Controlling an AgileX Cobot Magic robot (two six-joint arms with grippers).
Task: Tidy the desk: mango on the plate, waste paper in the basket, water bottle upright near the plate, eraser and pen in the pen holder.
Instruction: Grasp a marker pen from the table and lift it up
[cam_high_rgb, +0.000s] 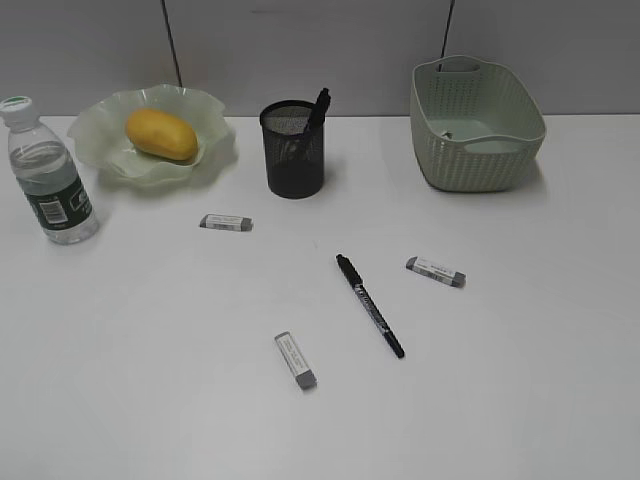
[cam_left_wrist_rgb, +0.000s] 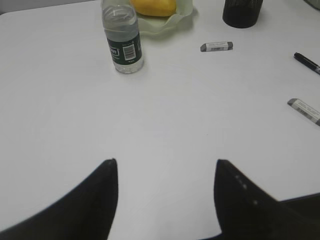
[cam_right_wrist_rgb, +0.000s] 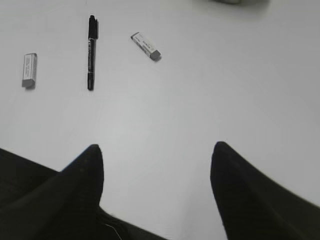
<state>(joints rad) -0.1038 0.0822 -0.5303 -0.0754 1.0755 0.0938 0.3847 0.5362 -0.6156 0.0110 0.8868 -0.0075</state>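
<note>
White tabletop everywhere: the desk is plain and bright. Along the back edge, from the left, the water bottle stands upright just beside the ruffled pale green plate, and the mango lies on that plate. Right of it stands the black mesh pen holder with a dark pen leaning out of it. Further right sits the pale green basket; something small lies inside it, too dim to identify.

Three grey-and-white erasers lie loose: one in front of the plate, one nearest me, one towards the right. A black marker pen lies flat between the last two, touching neither.

Nothing crowds these pieces; they lie well apart.

Neither arm shows in the exterior view. From the wrist cameras, the left gripper hovers over bare desk, its fingers spread wide and holding nothing. The right gripper likewise hangs over bare desk, gaping and empty, with the marker and two erasers well ahead of it.
</note>
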